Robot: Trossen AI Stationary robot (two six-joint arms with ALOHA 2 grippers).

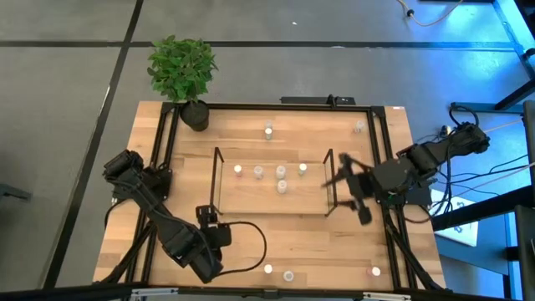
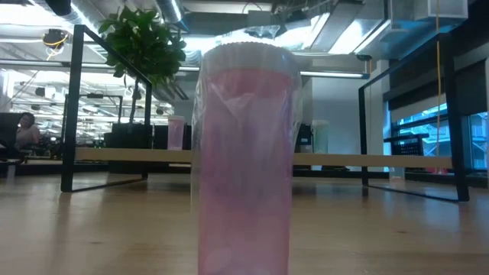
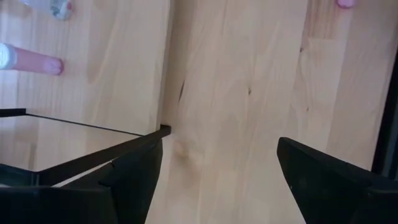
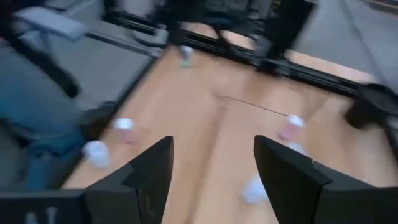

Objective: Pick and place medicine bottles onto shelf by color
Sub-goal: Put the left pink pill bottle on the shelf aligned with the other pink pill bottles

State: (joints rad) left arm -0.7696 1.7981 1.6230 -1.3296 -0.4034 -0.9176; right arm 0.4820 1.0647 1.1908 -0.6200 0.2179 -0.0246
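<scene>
The shelf (image 1: 272, 196), thin black rods over a light wooden board, stands mid-table with several small medicine bottles (image 1: 281, 172) upright on its board. Three more bottles stand behind it (image 1: 268, 130), and three stand along the near edge (image 1: 289, 275). A pink bottle (image 2: 244, 153) fills the low view. My left gripper (image 1: 207, 219) hangs open by the shelf's near left corner (image 3: 163, 129), with bare wood between its fingers (image 3: 217, 180). My right gripper (image 1: 349, 188) is open and held high over the shelf's right end, holding nothing (image 4: 214, 180).
A potted plant (image 1: 182, 75) stands at the far left corner. The larger black frame (image 1: 276, 106) runs around the table. A black cable (image 1: 251, 242) loops on the wood near my left arm. Bare wood lies between the shelf and the near bottles.
</scene>
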